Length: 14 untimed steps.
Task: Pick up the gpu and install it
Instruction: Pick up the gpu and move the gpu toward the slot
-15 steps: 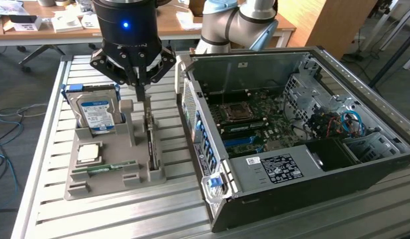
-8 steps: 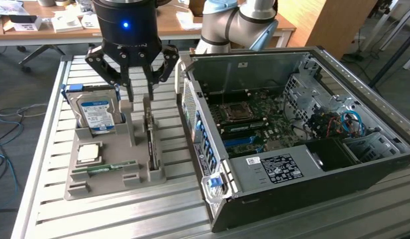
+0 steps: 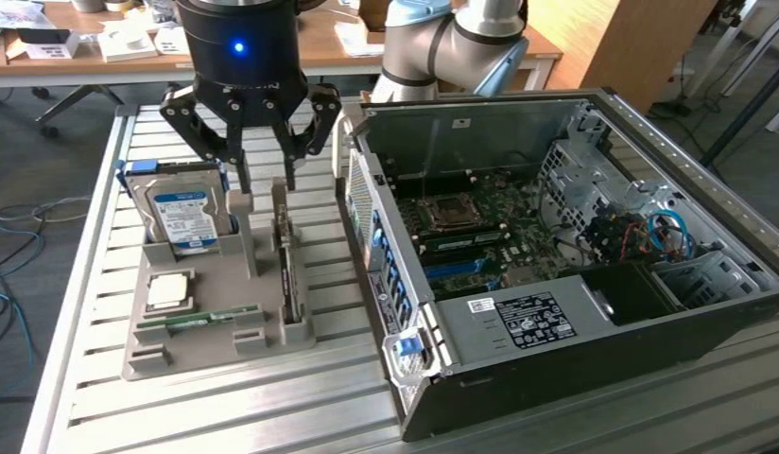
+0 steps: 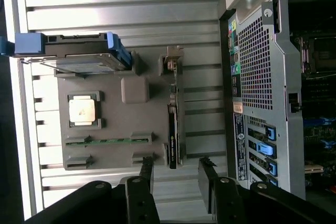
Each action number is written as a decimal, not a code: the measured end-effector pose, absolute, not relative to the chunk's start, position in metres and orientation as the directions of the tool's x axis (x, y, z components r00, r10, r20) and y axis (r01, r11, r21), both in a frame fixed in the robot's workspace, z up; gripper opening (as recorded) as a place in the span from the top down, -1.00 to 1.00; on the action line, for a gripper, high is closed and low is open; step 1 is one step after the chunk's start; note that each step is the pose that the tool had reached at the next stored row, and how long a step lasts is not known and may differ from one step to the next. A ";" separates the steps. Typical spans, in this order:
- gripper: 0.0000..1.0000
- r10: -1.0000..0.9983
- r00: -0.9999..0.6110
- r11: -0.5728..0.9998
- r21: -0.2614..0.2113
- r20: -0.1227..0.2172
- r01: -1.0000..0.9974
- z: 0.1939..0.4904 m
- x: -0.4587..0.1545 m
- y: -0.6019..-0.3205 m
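Computer case (image 3: 491, 123), side open, stands at the exterior view's right, just beside the grey parts tray (image 3: 257, 288). Gripper (image 3: 264, 182) hangs above the tray, jaws part open, gripping nothing. I see the hard drive (image 3: 185, 213) upright, the gpu (image 3: 286, 265) edge-on in its slot nearest the case, then processor (image 3: 169, 288) lying flat and memory stick (image 3: 200, 319) on its long edge.

The exterior view looks obliquely down over the table (image 3: 175, 416), computer case (image 3: 528, 378) at three o'clock. The wrist view, behind the gripper (image 4: 177, 163), looks straight down from nearer; both share the parts tray (image 4: 113, 124).
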<state>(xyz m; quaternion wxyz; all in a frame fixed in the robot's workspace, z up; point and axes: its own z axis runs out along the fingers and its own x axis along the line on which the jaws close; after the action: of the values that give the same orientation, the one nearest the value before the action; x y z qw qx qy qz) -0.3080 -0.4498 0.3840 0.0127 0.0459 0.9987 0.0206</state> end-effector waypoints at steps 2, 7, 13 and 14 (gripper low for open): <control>0.05 0.092 -0.995 0.995 0.042 -0.024 0.091 0.383 -0.308 -0.450; 0.05 0.092 -0.995 0.995 0.042 -0.023 0.091 0.376 -0.308 -0.450; 0.05 0.092 -0.995 0.995 0.042 -0.024 0.091 0.366 -0.308 -0.450; 0.05 0.092 -0.995 0.995 0.042 -0.024 0.091 0.364 -0.308 -0.450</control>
<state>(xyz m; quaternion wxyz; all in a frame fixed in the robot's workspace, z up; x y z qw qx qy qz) -0.3080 -0.4498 0.3644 0.0127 0.0459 0.9987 0.0206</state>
